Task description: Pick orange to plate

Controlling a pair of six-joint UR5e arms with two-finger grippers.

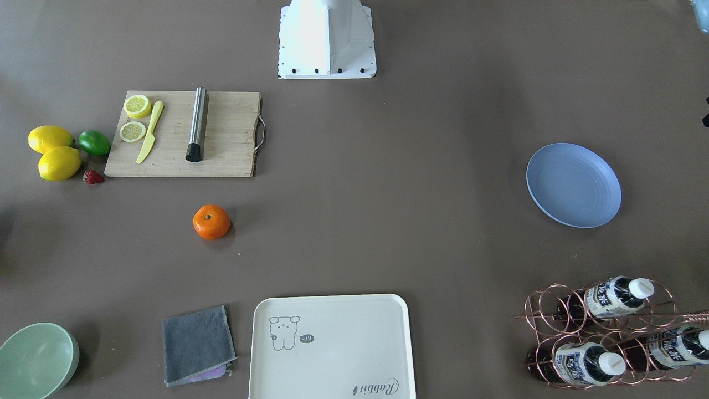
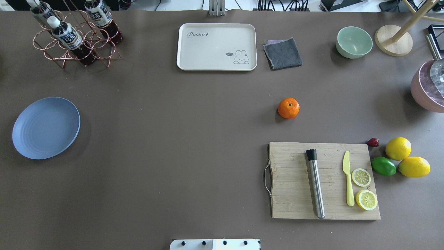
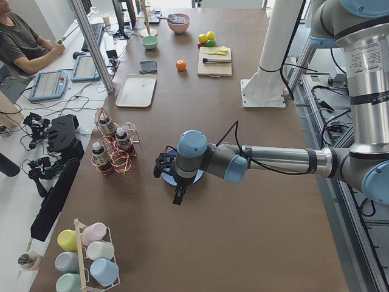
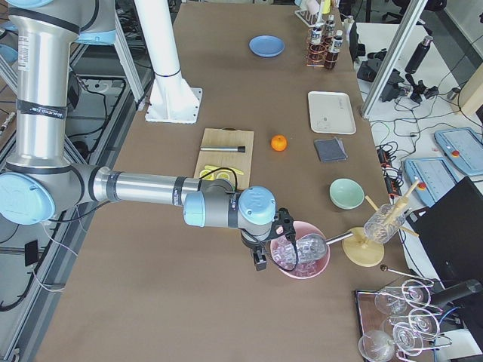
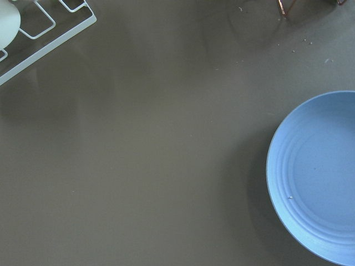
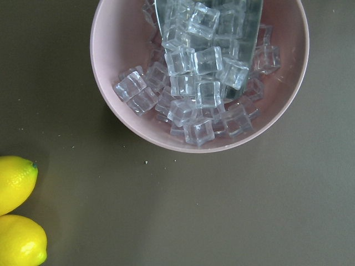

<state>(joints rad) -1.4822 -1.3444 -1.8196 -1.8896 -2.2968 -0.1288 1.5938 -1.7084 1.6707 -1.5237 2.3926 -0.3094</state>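
Claw opening cannot be told, left claw or right claw; orange lies free, far from plate.

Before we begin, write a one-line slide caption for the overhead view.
Orange rests on the table near the cutting board; the empty blue plate lies far to its left.

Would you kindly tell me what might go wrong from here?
The orange is round and lies free on the table; an off-centre grip may send it rolling. The plate lies far across the table, so the carry is long and a weak hold could drop the fruit. The right gripper hangs by the pink ice bowl and might clip it.
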